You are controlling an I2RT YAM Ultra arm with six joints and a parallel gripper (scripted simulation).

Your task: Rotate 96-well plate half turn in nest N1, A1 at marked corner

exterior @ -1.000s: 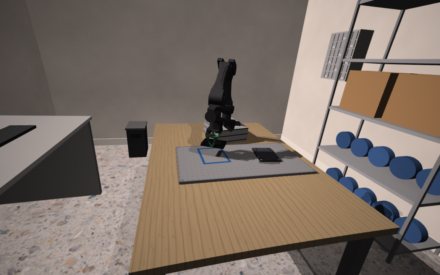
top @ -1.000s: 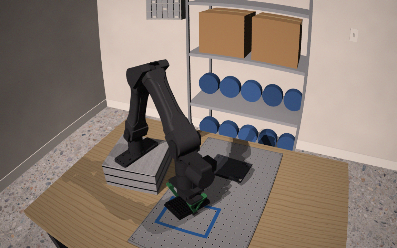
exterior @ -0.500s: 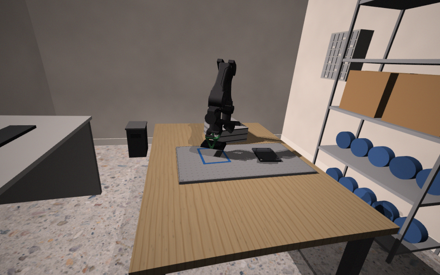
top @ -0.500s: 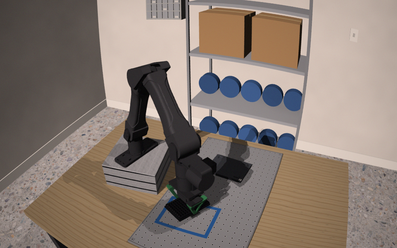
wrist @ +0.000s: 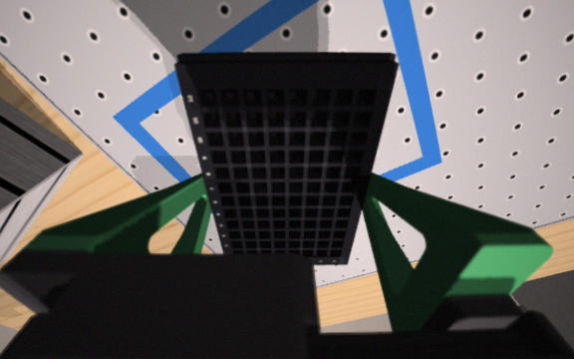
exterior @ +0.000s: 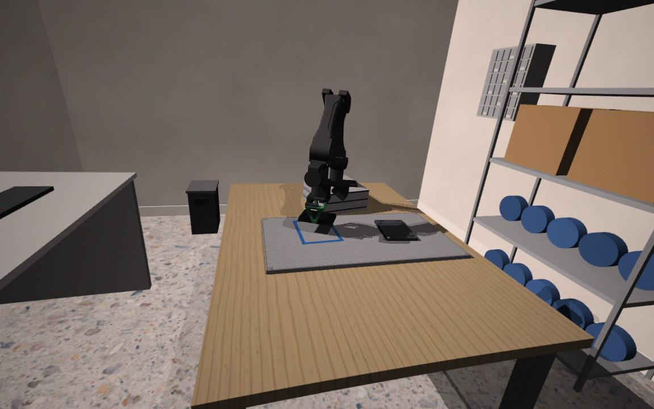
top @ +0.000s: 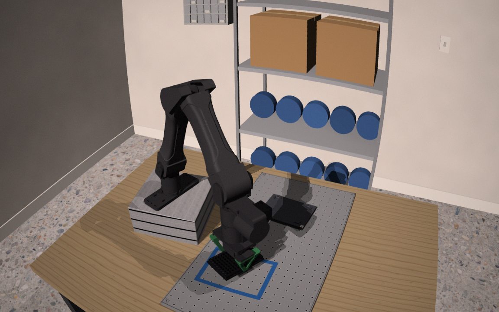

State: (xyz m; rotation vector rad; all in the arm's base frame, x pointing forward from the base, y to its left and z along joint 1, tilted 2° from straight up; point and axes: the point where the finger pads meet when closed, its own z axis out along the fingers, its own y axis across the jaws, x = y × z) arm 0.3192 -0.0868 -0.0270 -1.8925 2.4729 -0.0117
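The black 96-well plate (wrist: pixel 287 160) is held between my green fingers, well side up. My gripper (wrist: pixel 286 179) is shut on its two long sides near the middle. In the top view the plate (top: pixel 226 264) hangs just above the blue taped outline B1 (top: pixel 236 277), over its far-left part. In the exterior view the gripper (exterior: pixel 315 213) and plate (exterior: pixel 318 220) are at the far edge of B1 (exterior: pixel 317 232). The black plate nest N1 (top: pixel 292 212) lies empty further along the deck; it also shows in the exterior view (exterior: pixel 395 229). I cannot make out the plate's cut corner.
The grey perforated deck (top: pixel 270 248) lies on a wooden table. The arm's base stands on a stack of grey slabs (top: pixel 171 211) left of the deck. A shelf with boxes and blue discs (top: pixel 313 116) stands behind the table.
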